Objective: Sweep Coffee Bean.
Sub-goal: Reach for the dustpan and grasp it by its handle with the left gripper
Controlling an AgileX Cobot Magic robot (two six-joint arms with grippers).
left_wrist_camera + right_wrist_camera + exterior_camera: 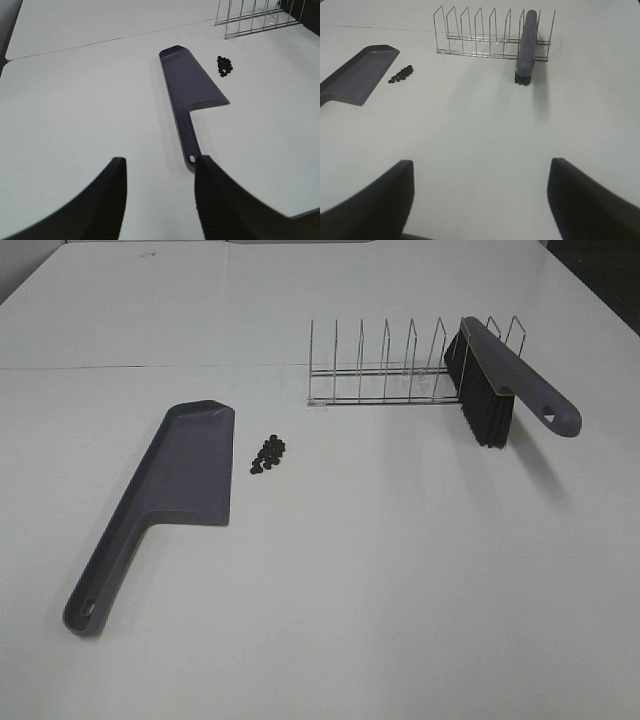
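We judged the step in hand to be taking up the tools, since both the left jaws and the right jaws stood wide open and held nothing. The dustpan (192, 85) lay on the table (75, 100) ahead of the left jaws, its handle end just in front of them. We would close squarely on that handle and keep the pan flat, so no gap opened under its edge.

The coffee beans (224, 66) lay farther ahead of the left jaws in a tight cluster, just beside the pan's long edge and, as far as we could tell, not touching it. They were well apart from the right jaws.

The brush (526, 42) stood well ahead of the right jaws, bristles down in the wire rack (480, 35). We would lift it clear without dragging the rack, then sweep gently, since round beans would likely roll.
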